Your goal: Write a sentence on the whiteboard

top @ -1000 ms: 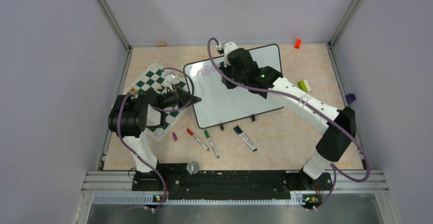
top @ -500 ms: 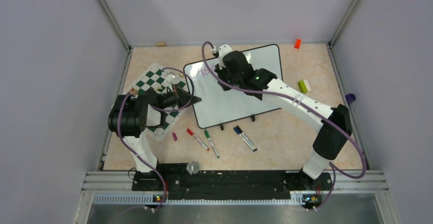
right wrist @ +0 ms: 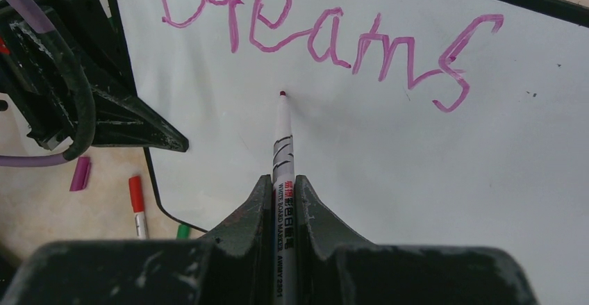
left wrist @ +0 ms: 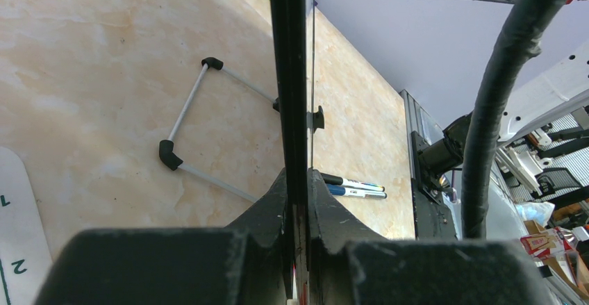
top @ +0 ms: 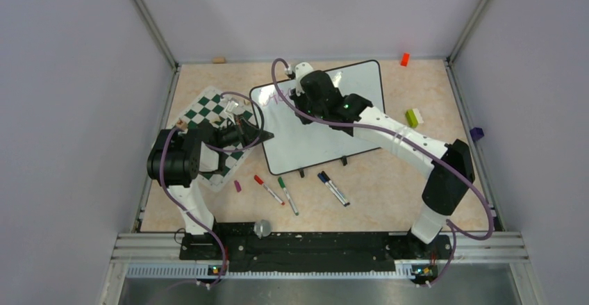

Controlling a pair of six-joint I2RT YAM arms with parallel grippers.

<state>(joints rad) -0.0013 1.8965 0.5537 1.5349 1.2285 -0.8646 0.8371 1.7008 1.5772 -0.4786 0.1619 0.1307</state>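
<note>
**Left gripper (left wrist: 296, 180) clamped on whiteboard (top: 326, 135) frame; right gripper (right wrist: 283, 183) clamped on marker (right wrist: 283, 145)**

Directions are taken from the overhead view, with twelve o'clock at the far wall.

1. At nine o'clock a green-and-white chess mat (top: 208, 114) lies flat. The left arm reaches over it.
2. The left gripper grasps the whiteboard's black frame at the board's nine o'clock edge. In the left wrist view the frame runs straight between the closed fingers.
3. The whiteboard sits at table centre toward twelve o'clock, skewed. Two black feet (top: 301, 173) show on its six o'clock edge.
4. The sentence (right wrist: 333, 34) so far reads "Dreams", in purple-pink letters near the board's ten o'clock corner.
5. The right gripper holds the marker firmly by the barrel. Its tip lies just below the letters "r" and "e". Contact with the surface cannot be confirmed.
6. Toward six o'clock of the board, loose on the table, lie:
   - a purple cap (top: 237, 186);
   - a red marker (top: 267, 189);
   - a green marker (top: 287, 195);
   - a dark pair of markers (top: 333, 188).
7. Further right are three blocks:
   - an orange block (top: 404, 59) at one o'clock;
   - a lime block (top: 414, 116) at three o'clock, just off the board;
   - a purple block (top: 476, 134) at the table's three o'clock edge.
</note>
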